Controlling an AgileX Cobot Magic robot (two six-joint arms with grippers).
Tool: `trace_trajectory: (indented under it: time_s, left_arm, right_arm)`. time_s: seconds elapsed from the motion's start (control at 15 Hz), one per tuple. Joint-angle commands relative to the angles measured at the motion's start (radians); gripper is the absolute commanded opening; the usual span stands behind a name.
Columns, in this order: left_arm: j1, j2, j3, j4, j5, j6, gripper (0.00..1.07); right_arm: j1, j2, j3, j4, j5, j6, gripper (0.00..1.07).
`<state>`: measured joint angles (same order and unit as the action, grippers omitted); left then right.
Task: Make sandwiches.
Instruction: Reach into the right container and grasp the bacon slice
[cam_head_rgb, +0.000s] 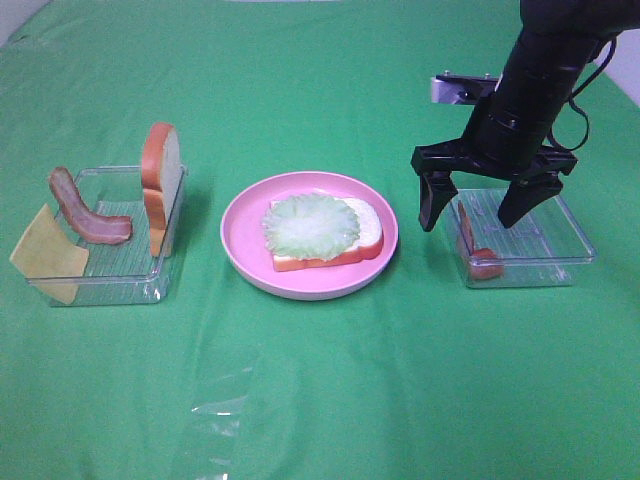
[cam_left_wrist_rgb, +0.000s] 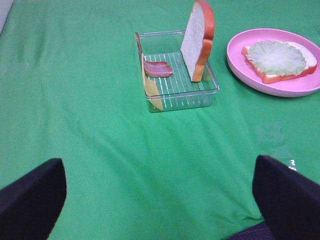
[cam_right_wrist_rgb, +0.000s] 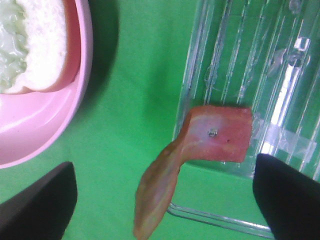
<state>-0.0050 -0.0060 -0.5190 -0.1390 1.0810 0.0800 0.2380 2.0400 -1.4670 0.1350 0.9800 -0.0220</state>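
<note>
plate is sitting centre, carrying bottom slice, lettuce lying on top | left tray is holding upright slice, bacon strip, cheese square | right tray is holding second bacon strip

Sandwich flat, unfinished (bread w/ lettuce)

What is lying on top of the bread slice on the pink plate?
A lettuce leaf covers most of the bread slice. Anything beneath the leaf is hidden.

Pink plate cropped in right wrist view, bread slice too
</note>
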Motion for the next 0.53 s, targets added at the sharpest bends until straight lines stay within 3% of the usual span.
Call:
trace_trajectory:
  time_s: [0.07, 0.33, 0.47, 0.53]
  left_arm:
    - [0.002, -0.002, 0.001, -0.004, -0.003, -0.001, 0.93]
    - [0.002, -0.002, 0.001, -0.004, -0.003, -0.001, 0.93]
    - [0.002, -0.002, 0.001, -0.004, -0.003, -0.001, 0.93]
    - [0.002, -0.002, 0.001, -0.004, -0.003, -0.001, 0.93]
  right_arm:
    - [0.0, 0.001, 0.004, -0.009, 0.001, 0.004, 0.89]
    - [0.0, 0.002, 0.004, 0.006, 0.005, 0.002, 0.81]
    - [0.0, 0.002, 0.004, 0.011, 0.015, 0.004, 0.57]
    - [0.0, 0.002, 0.004, 0.011, 0.018, 0.004, 0.37]
